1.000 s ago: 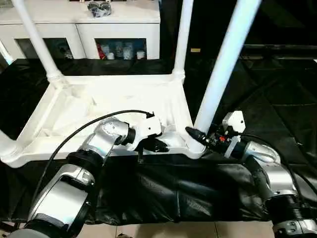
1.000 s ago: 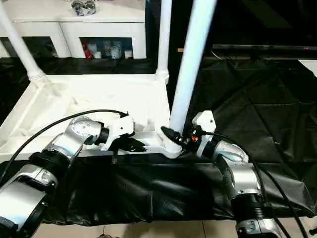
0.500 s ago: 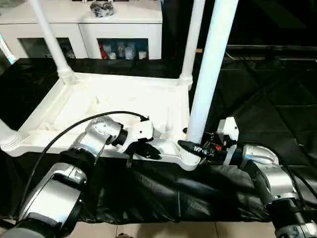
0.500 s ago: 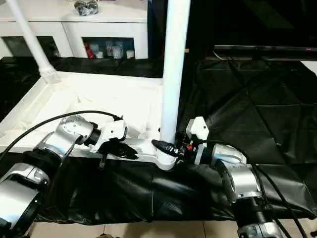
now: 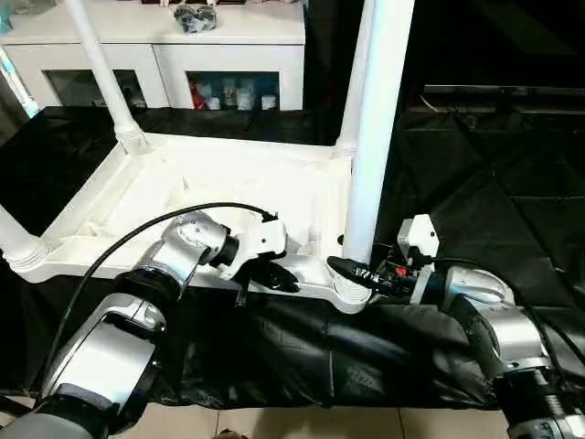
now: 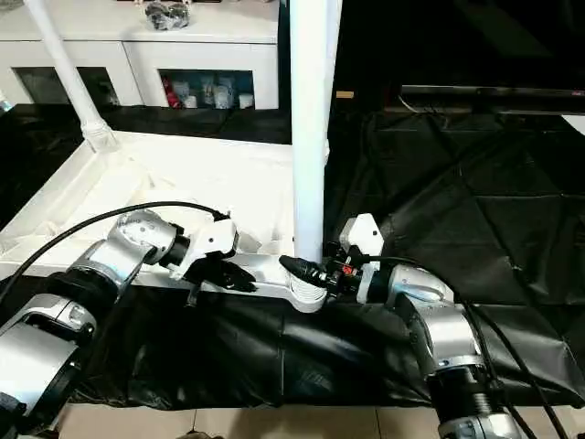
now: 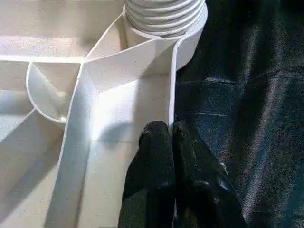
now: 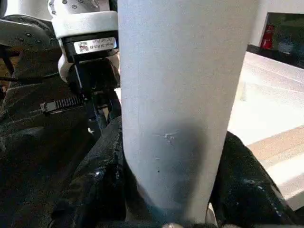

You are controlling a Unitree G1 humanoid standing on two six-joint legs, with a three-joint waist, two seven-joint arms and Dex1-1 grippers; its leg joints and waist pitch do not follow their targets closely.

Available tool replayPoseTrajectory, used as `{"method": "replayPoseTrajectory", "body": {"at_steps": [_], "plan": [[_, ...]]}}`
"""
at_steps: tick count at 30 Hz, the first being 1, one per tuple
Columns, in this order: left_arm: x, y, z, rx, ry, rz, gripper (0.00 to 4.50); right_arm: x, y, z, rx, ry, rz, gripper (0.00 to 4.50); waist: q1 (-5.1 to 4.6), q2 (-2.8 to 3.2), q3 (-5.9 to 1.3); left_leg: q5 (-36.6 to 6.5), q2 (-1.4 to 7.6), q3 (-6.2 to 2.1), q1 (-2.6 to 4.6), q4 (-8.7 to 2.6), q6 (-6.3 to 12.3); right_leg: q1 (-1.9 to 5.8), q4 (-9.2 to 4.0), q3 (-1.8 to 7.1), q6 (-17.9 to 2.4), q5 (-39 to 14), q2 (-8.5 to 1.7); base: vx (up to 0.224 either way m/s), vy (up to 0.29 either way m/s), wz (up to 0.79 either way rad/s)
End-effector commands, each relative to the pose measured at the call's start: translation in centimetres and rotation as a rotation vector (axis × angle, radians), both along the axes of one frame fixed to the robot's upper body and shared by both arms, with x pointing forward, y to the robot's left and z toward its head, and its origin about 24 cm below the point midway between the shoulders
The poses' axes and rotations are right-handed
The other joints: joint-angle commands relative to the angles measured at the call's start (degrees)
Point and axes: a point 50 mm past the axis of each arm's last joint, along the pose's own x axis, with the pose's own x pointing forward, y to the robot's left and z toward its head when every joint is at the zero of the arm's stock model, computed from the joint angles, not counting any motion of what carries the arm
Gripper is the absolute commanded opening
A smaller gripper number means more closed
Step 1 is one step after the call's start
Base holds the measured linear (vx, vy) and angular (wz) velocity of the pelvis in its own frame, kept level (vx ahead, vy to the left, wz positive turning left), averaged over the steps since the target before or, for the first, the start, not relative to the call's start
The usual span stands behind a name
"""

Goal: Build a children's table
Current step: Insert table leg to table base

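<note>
Right now the right gripper [image 5: 352, 272] has its two black fingers either side of the near leg [image 5: 375, 137], clamped on it just above the corner socket [image 5: 350, 294]; the right wrist view shows the white tube wedged between them. The left gripper [image 7: 169, 135] is pinched shut on the raised rim [image 7: 172, 90] of the table top [image 5: 201, 197], one finger inside the wall and one outside, close to that same socket.

From where I stand the table lies upside down on the black cloth [image 5: 475, 201], legs pointing up, and the far legs [image 5: 101, 73] look seated in their own sockets.

The worry is that near leg. It is long and held only at its foot, so any sideways drift of the right arm could lever it over and cross the threads, or tip it out of the socket altogether. The left hold is on a thin plastic wall; if the right arm twists hard, the rim could slip from the fingers and the whole top slide on the slick cloth, towards the near edge where the cloth hangs down.

Whether the leg is fully home I cannot tell: the joint is hidden behind the gripper. The tops of all the legs are cut off, and a white cabinet [image 5: 164, 55] behind gives little contrast
</note>
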Motion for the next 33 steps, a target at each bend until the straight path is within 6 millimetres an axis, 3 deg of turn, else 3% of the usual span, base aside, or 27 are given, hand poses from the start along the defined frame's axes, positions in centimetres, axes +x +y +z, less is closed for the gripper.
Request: {"method": "replayPoseTrajectory", "body": {"at_steps": [1,7,8,10,12,18,24,26,29,32,33], "plan": [[1.2,0.5,1.1,0.007,-0.085,0.096,0.00,-1.3,1.0,-3.2,-0.042,0.141,0.062,1.86,0.15,-0.08,-2.38,-18.3,3.75,-1.48,1.43,-4.51,0.61,0.92,-5.35,2.60,-13.5,-13.4,-5.61,0.000,0.000,0.00],[1.3,0.5,1.1,-0.011,-0.093,0.127,0.00,-0.6,-0.9,-3.9,-0.014,0.112,-0.123,1.86,-0.09,-0.02,-2.09,-21.3,3.82,-1.82,1.52,-4.88,-0.46,0.56,-5.94,2.65,-12.0,-19.5,-5.82,0.000,0.000,0.00],[1.3,0.5,1.1,-0.020,-0.094,0.142,0.00,-0.5,-1.5,-4.2,0.005,0.106,-0.189,1.86,-0.10,0.34,-2.06,-21.9,3.79,-1.94,1.55,-4.97,-0.70,0.51,-5.96,2.63,-11.6,-20.3,-5.76,0.000,0.000,0.00],[1.4,0.5,1.1,-0.028,-0.095,0.155,0.00,-0.5,-1.9,-4.5,0.016,0.110,-0.226,1.86,-0.26,0.07,-2.06,-22.8,3.80,-1.98,1.57,-5.05,-0.91,0.41,-6.11,2.63,-11.4,-21.0,-5.79,0.000,0.000,0.00],[1.5,0.4,1.1,-0.042,-0.097,0.172,0.00,-0.8,-2.6,-5.5,0.018,0.124,-0.281,1.86,-0.40,0.63,-2.11,-23.9,3.79,-2.03,1.66,-5.04,-1.27,0.25,-6.16,2.64,-11.6,-20.6,-5.81,0.000,0.000,0.00],[1.3,0.0,0.8,-0.047,-0.092,0.174,0.00,-2.5,-4.3,-8.6,0.010,0.181,-0.382,1.86,-0.83,0.75,-2.21,-24.3,3.75,-1.89,1.65,-5.07,-0.62,0.37,-6.01,2.54,-13.1,-16.6,-5.57,0.000,0.000,0.00],[1.3,-0.1,0.6,-0.039,-0.097,0.181,0.00,-3.7,-6.4,-10.0,0.039,0.220,-0.494,1.86,-1.44,0.62,-2.14,-25.1,3.70,-1.93,1.37,-5.16,0.12,0.61,-6.01,2.42,-13.6,-16.9,-5.52,0.000,0.000,0.00],[1.3,-0.1,0.5,-0.038,-0.098,0.182,0.00,-3.9,-6.6,-10.3,0.037,0.227,-0.507,1.86,-1.76,0.40,-2.16,-24.8,3.71,-2.07,1.09,-5.30,0.37,0.81,-6.10,2.25,-13.1,-17.5,-5.48,0.000,0.000,0.00],[1.3,-0.2,0.4,-0.038,-0.099,0.181,0.00,-4.5,-6.6,-11.4,0.005,0.269,-0.517,1.86,-1.61,0.55,-2.11,-24.8,3.75,-1.88,1.56,-5.14,0.77,0.35,-6.32,2.35,-13.5,-18.1,-5.59,0.000,0.000,0.00],[1.2,-0.4,0.4,-0.035,-0.100,0.173,0.00,-4.3,-6.0,-12.3,-0.072,0.316,-0.514,1.86,-1.95,0.40,-1.77,-27.8,3.63,-2.03,1.67,-5.25,-0.09,0.07,-6.69,2.27,-12.6,-22.6,-5.55,0.000,0.000,0.00],[1.2,-0.4,0.4,-0.033,-0.102,0.170,0.00,-4.1,-5.7,-12.5,-0.096,0.330,-0.515,1.86,-2.39,0.37,-1.49,-30.7,3.51,-2.41,1.65,-5.43,-1.03,0.08,-6.78,2.02,-11.7,-26.3,-5.54,0.000,0.000,0.00]]}}
